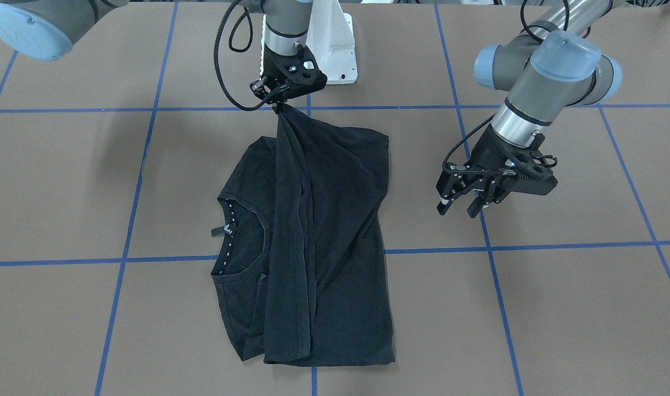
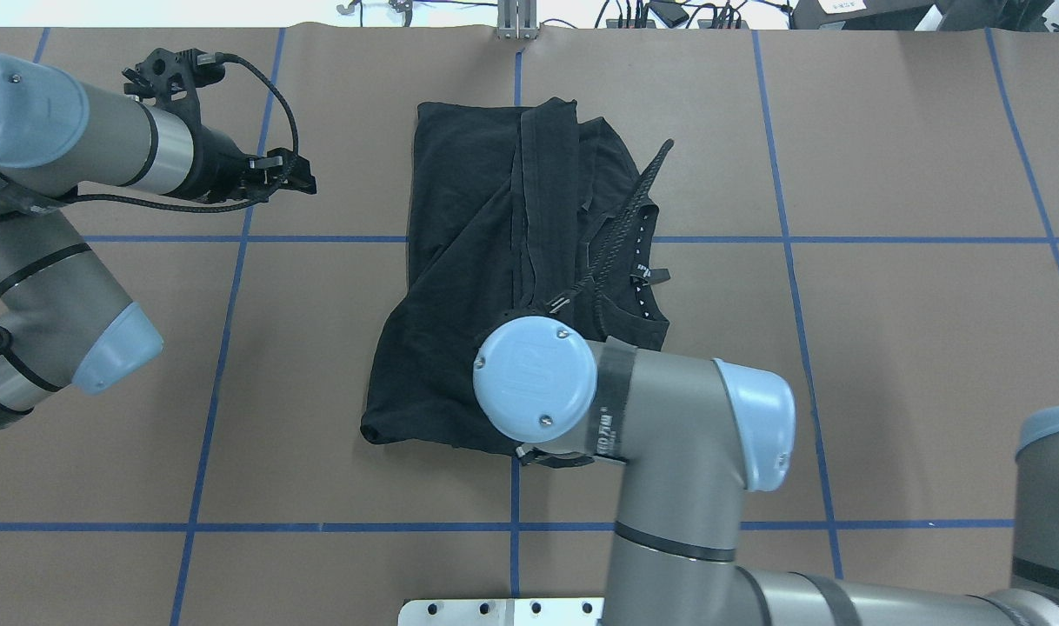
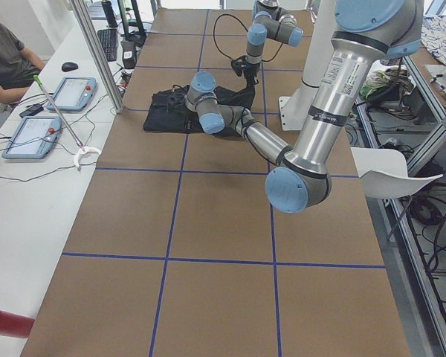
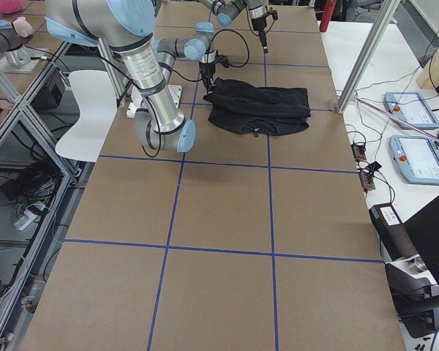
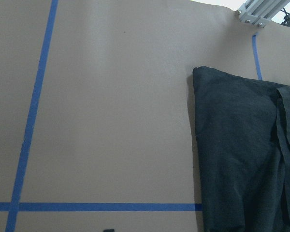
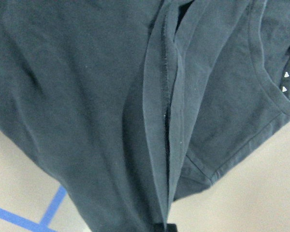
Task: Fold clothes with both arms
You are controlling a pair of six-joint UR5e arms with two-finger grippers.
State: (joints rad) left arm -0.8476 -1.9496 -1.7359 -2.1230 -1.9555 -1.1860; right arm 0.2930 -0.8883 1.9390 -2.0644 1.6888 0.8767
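Found black T-shirt (image 1: 335, 264) mid-surface, limp creased cotton, folded lengthwise, collar opening leftward in the front view. Noted brown surface (image 1: 560, 308) gridded with blue tape (image 1: 533, 245). Logged left gripper (image 1: 457, 210) beside the shirt, apart, jaws spread, empty. Farther back, logged right gripper (image 1: 278, 104) pinched tight on a raised hem corner, cloth drawn into a ridge. Beyond, white base stand (image 1: 338, 49).

t-shirt (image 1: 335, 247) on table (image 1: 65, 192); right end effector (image 1: 278, 103) at its robot-side edge; left end effector (image 1: 457, 210) apart beside it
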